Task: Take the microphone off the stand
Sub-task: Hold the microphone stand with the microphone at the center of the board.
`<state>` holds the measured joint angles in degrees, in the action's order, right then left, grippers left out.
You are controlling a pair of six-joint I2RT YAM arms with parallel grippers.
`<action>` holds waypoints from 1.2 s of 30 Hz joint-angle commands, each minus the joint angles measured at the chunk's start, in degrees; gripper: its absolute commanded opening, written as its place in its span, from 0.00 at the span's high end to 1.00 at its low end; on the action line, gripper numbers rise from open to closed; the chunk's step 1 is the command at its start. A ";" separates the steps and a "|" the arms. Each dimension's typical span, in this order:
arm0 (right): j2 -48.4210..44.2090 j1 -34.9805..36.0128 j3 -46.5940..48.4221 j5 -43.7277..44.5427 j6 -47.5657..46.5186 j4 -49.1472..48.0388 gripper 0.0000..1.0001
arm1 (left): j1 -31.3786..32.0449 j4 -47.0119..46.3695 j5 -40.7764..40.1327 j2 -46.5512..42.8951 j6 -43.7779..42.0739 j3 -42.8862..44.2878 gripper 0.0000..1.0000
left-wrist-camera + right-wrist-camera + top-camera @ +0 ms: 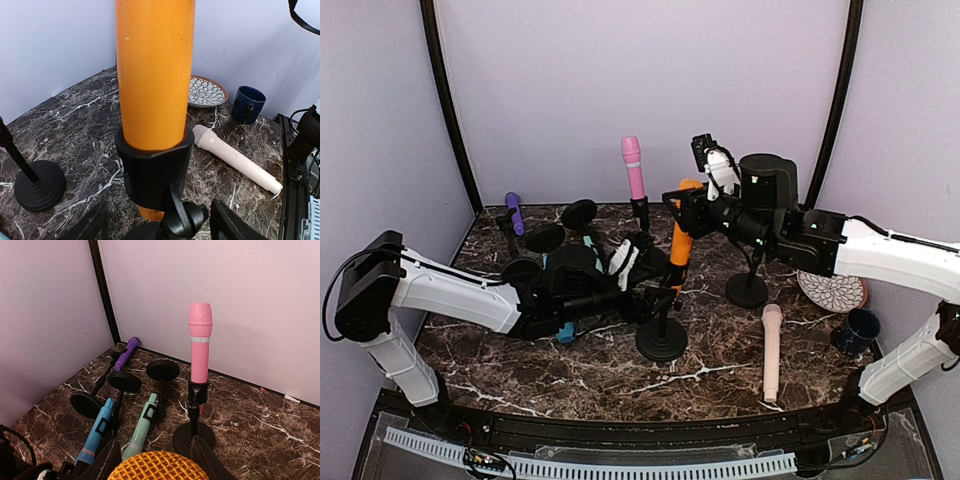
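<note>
The orange microphone (681, 245) stands upright in the black clip (152, 172) of its stand, whose round base (661, 340) rests mid-table. My right gripper (688, 200) is shut on the microphone's mesh head (157, 467), with a finger pressed against each side. My left gripper (638, 280) sits low at the stand's swivel joint (185, 220). Its jaws are open, one on each side of the joint, with a visible gap on the left. In the left wrist view the orange body (154, 75) fills the middle.
A pink microphone (200, 340) stands in its own stand behind. A beige microphone (772, 350) lies at the right front, near a patterned plate (832, 290) and a blue mug (856, 330). An empty stand (748, 290) is close by. Purple (125, 352), blue (97, 432) and teal (142, 432) microphones lie tipped at left.
</note>
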<state>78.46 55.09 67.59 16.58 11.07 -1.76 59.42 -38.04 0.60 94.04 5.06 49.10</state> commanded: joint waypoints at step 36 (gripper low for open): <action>-5.13 -13.94 -6.72 -42.96 2.71 -12.10 0.64 | 0.27 0.73 1.92 1.25 -1.63 1.91 1.00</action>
<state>75.37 43.27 61.95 -12.53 11.11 -7.29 59.92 -36.88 1.52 96.07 3.44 51.59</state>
